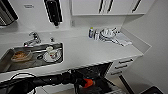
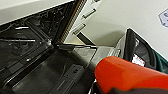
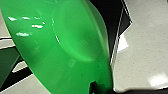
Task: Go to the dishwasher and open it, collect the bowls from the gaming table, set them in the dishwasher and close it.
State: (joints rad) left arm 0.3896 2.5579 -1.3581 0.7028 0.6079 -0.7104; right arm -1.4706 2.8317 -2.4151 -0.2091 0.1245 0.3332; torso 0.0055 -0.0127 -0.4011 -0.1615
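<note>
Dishwasher (image 1: 96, 72): open, lower centre of head view, under white counter (image 1: 92, 51). Dark inside w/ racks. In left wrist view the cavity (image 2: 27, 42) takes the upper left of frame; door (image 2: 62, 72) dropped flat, inner face up, across lower centre.
Left arm (image 1: 42, 81): dark, comes in from lower left of head view, reaches toward dishwasher opening.
Left gripper (image 1: 86, 83): at lower centre of head view, at the dishwasher mouth. Fingers can't be made out; can't tell open or closed.
Orange bowl (image 2: 127, 75): big at lower right of left wrist view, over the door's edge. Orange spot at the gripper in head view too (image 1: 88, 83). Looks carried by left gripper, but grip itself not visible.
Green bowl (image 3: 62, 47): bright green, tilted, covers most of right wrist view, inside toward camera. A dark bit sits at its lower rim, bottom centre of frame; can't tell if it's a finger, so right gripper's state can't be told.
Floor (image 3: 145, 50): pale, speckled, right side of right wrist view; dark panel edge upper right.
Sink (image 1: 32, 58): steel, left of head view, set in counter. Holds brown dish (image 1: 21, 56), a white plate w/ cups (image 1: 52, 55).
Tap (image 1: 33, 40): behind sink, upper left.
Counter far end: bottles (image 1: 93, 33) and white dishes (image 1: 108, 33), upper right of centre; cloth (image 1: 123, 40) just beside.
Drawers (image 1: 122, 66): white, black handles, right of dishwasher.
Wall cabinets (image 1: 107, 6): white, top of frame.
</note>
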